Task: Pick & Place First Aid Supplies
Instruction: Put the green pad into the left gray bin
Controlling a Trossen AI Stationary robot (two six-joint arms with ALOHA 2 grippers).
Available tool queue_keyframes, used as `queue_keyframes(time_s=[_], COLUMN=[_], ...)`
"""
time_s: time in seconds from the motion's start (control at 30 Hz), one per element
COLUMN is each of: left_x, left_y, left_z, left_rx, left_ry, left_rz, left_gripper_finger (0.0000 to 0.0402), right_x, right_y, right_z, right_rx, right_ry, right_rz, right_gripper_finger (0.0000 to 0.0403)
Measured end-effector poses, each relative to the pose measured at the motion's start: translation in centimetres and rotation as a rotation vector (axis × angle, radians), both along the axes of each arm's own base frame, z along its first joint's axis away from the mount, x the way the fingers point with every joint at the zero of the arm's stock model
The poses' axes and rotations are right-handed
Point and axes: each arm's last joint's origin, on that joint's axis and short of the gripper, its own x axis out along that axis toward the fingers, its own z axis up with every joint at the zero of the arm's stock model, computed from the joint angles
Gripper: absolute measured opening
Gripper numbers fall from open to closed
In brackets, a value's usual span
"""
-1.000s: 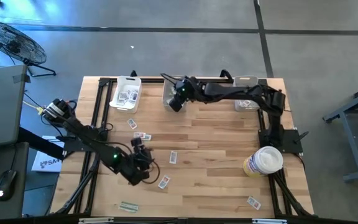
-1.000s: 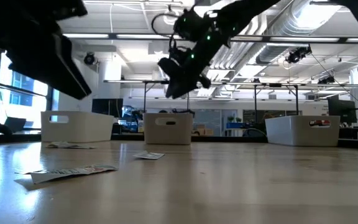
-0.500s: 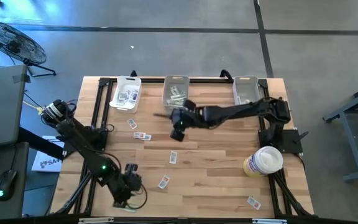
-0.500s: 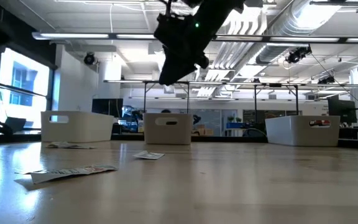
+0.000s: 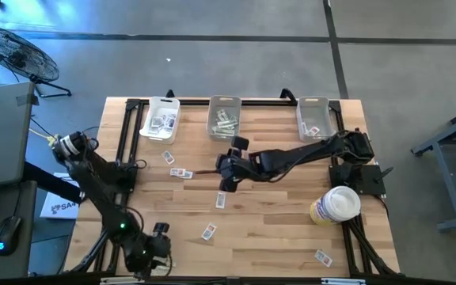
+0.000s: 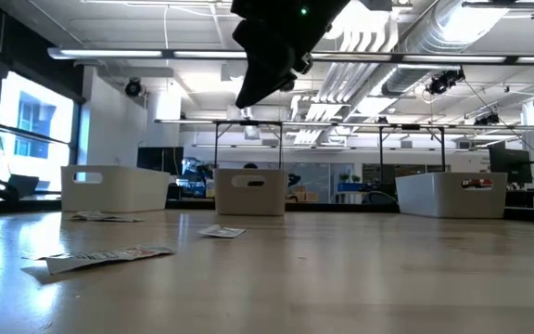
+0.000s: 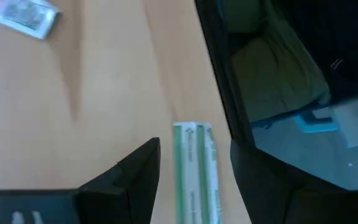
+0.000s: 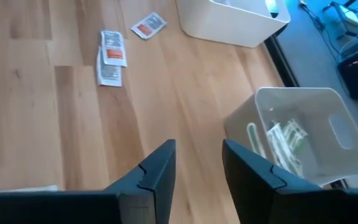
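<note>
the left gripper hangs with fingers spread either side of a pale green strip at the table's near edge, while the right gripper, parted and empty, hovers near the middle bin.

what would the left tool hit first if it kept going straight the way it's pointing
Most likely the pale green strip lying between the open fingers of the left tool, near the table's front edge. How far above it the tool sits is unclear.

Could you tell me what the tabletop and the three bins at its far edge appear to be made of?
The tabletop looks like pale wood in joined planks with visible grain, satin rather than glossy. The bins look like whitish, slightly see-through moulded plastic, judging by rounded corners and contents showing through.
</note>
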Motion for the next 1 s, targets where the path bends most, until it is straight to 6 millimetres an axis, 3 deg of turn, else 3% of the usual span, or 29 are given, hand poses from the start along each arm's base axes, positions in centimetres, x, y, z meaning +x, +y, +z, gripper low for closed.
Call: queue_keyframes(time_s=[0.2,0.37,0.77,1.0], left_x=[-1.4,-2.0,-1.6,-1.7], left_y=[-2.1,-2.6,-2.0,-2.0], left_z=[-2.7,-4.7,-5.1,-5.2], left_rx=[0.041,0.092,0.283,0.295], left_ry=[-0.011,0.013,-0.159,-0.147], left_rz=[0.060,0.092,0.095,0.082], left_gripper_finger=[0.0192,0.0192,0.0192,0.0192], right_x=[0.1,0.1,0.4,0.4], right_y=[-0.5,-1.0,-1.8,-1.7], right_z=[0.0,0.0,0.2,0.2], right_rx=[-0.003,0.008,0.034,0.034], right_ry=[-0.002,-0.011,-0.051,-0.051], right_rz=[-0.009,-0.030,-0.063,-0.062], right_gripper_finger=[0.0126,0.0126,0.0126,0.0126])
